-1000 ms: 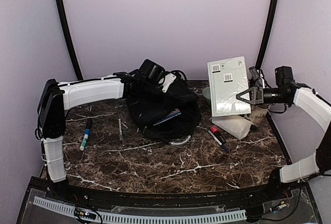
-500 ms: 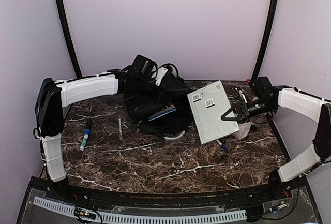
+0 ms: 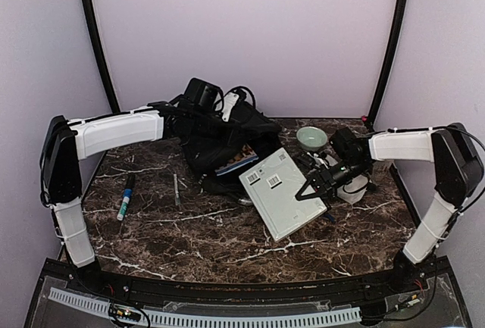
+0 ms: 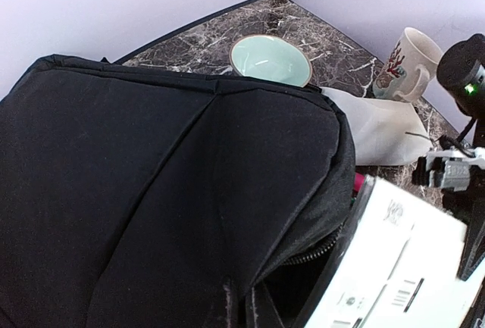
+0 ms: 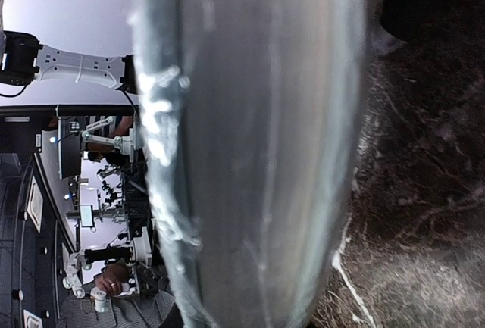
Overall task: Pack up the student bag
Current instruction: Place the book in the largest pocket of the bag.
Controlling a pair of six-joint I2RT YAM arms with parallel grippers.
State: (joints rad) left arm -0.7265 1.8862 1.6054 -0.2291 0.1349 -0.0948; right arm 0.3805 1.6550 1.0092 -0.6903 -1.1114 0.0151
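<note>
The student bag (image 3: 220,146) is a black backpack at the back middle of the table. My left gripper (image 3: 216,116) is shut on its top fabric and holds the flap up. The left wrist view shows the black fabric (image 4: 151,184) and the zippered mouth (image 4: 318,251) gaping; my own finger tips show at the bottom middle. My right gripper (image 3: 312,185) is shut on the right edge of a white book (image 3: 279,192) with barcode stickers. The book is tilted, its left corner close to the bag's mouth. The book's edge (image 5: 250,146) fills the right wrist view.
A pale green bowl (image 3: 312,137) sits behind the right gripper, and a translucent white pouch (image 3: 355,188) lies beside it. A mug (image 4: 405,59) stands at the far right. A teal marker (image 3: 125,198) and a thin pen (image 3: 176,189) lie left of the bag.
My right arm has swung the book from upright at the back right down and leftwards to the bag's mouth. My left arm has drawn the bag's top slightly left.
</note>
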